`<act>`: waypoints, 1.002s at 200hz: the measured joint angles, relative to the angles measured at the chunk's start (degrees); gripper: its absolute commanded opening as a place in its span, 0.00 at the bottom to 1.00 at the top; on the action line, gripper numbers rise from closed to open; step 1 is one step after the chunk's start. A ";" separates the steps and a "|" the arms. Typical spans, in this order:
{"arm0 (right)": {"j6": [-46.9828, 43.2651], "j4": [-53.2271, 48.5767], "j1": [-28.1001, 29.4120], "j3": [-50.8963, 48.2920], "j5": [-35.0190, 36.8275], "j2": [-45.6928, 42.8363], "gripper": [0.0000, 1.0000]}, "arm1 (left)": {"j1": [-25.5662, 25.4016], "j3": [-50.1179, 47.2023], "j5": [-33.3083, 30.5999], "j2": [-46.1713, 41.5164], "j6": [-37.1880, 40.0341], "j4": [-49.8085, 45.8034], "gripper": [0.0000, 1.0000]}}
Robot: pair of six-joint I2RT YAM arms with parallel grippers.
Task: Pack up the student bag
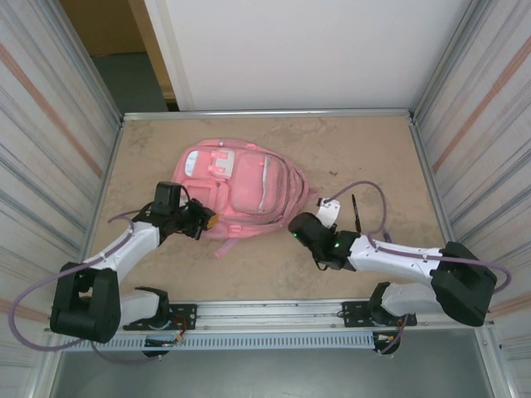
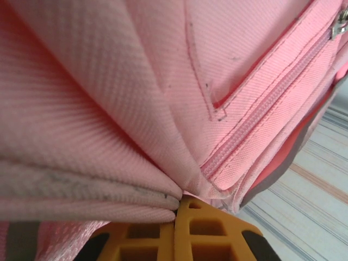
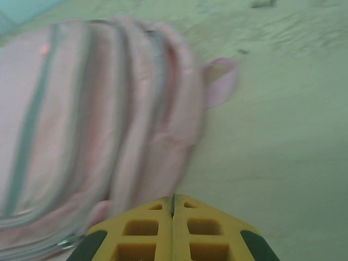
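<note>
The student bag (image 1: 241, 186), pink with white trim and zipped front pockets, lies flat on the tan table left of centre. My left gripper (image 1: 207, 222) is at the bag's near-left edge. Close up, its yellow fingers (image 2: 212, 234) are shut, and folds of the pink fabric (image 2: 109, 109) bunch together at their tips (image 2: 179, 200). My right gripper (image 1: 292, 225) sits just off the bag's near-right corner. It is shut with nothing between its tips (image 3: 173, 197). The blurred bag (image 3: 98, 119) lies to its left.
A thin dark pen-like stick (image 1: 356, 214) lies on the table right of the bag, beside the right arm. A pink strap (image 1: 224, 247) trails from the bag's near edge. Metal walls (image 1: 427, 149) enclose the table. Bare tabletop (image 1: 365, 149) lies to the right.
</note>
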 measured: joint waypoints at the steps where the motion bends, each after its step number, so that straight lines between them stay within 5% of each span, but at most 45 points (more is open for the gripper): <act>1: -0.15 0.07 -0.17 -0.11 -0.24 -0.07 0.00 | 0.04 0.04 0.02 0.11 0.09 0.00 0.00; 23: -5.84 2.25 -3.98 -1.97 -8.26 -1.01 0.01 | 1.38 0.98 0.22 2.64 1.57 0.83 0.00; 37: -9.88 3.28 -5.60 -1.66 -15.28 -1.22 0.41 | 1.57 1.31 0.33 3.13 1.64 1.16 0.00; 48: -13.92 2.01 -7.54 0.17 -22.99 -1.18 0.49 | 1.51 1.33 0.66 2.95 1.60 1.31 0.00; 76: -26.29 -5.62 -13.25 11.17 -38.56 0.90 0.52 | 1.27 1.07 0.66 1.05 1.44 1.18 0.12; 103: -35.76 -9.25 -18.62 18.69 -49.64 4.48 0.54 | 1.55 1.03 0.02 -1.97 2.73 -1.20 0.48; 124: -38.60 -11.87 -23.74 22.27 -56.02 10.27 0.54 | 0.81 2.51 -2.36 -4.02 5.01 -6.51 0.61; 200: -39.34 -14.62 -25.18 34.95 -66.55 28.09 0.52 | -14.67 1.20 -12.55 -6.29 0.52 -8.94 0.65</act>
